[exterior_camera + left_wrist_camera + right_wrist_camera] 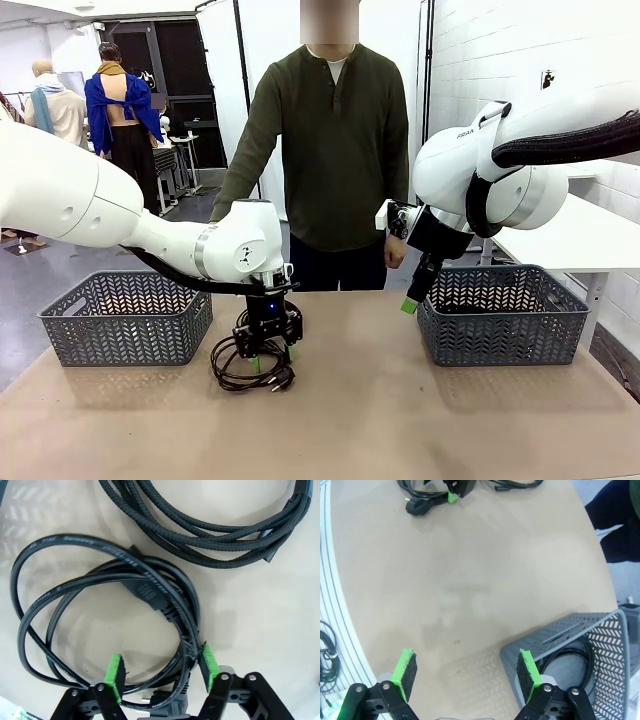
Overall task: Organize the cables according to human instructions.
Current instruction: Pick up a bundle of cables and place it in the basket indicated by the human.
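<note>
While reaching down to the table well left of the right basket [505,325], straddling the smooth cable [147,590] with the left gripper [161,672], jaws apart, one pad [207,665] touching the strands, not yet clamping. Leaving a braided cable [215,544] lying equally far left of that basket. Hovering the right gripper [466,672], wide and empty, at that basket's near corner, with another cable [589,655] sitting inside it. Probably working through the pick-up step, needing a firm squeeze across the whole bundle before lifting toward whichever basket the person [335,150] calls for.
</note>
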